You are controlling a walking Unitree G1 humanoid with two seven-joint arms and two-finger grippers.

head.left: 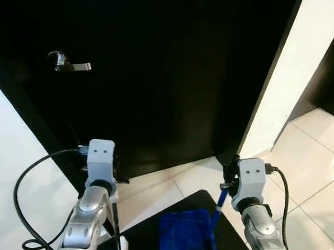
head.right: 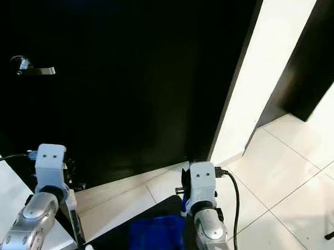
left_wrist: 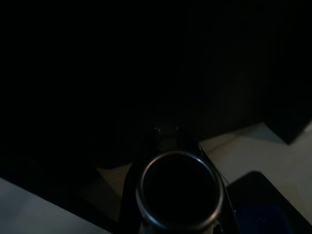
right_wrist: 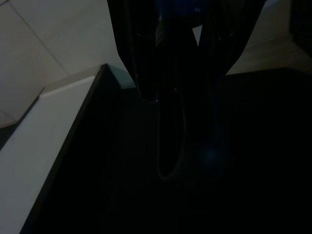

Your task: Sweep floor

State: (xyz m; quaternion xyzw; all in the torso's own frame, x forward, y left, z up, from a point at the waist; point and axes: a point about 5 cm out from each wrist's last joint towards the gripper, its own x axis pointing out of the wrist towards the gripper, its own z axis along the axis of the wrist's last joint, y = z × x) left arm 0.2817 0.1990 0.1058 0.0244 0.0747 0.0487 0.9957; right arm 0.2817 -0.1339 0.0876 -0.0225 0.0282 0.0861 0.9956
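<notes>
My right gripper is shut on the thin blue handle of a blue dustpan that hangs low in front of me. In the right wrist view its two dark fingers close around that handle, in front of the black door. My left gripper is raised to the same height, close to the black door. A pale pole runs down beside the left arm. Its round metal end sits right before the left wrist camera; the rest there is too dark to read.
The black door has a silver lever handle at the upper left. A white wall stands to its right, a white surface to my left. Pale floor tiles stretch away on the right, with a dark mat under the dustpan.
</notes>
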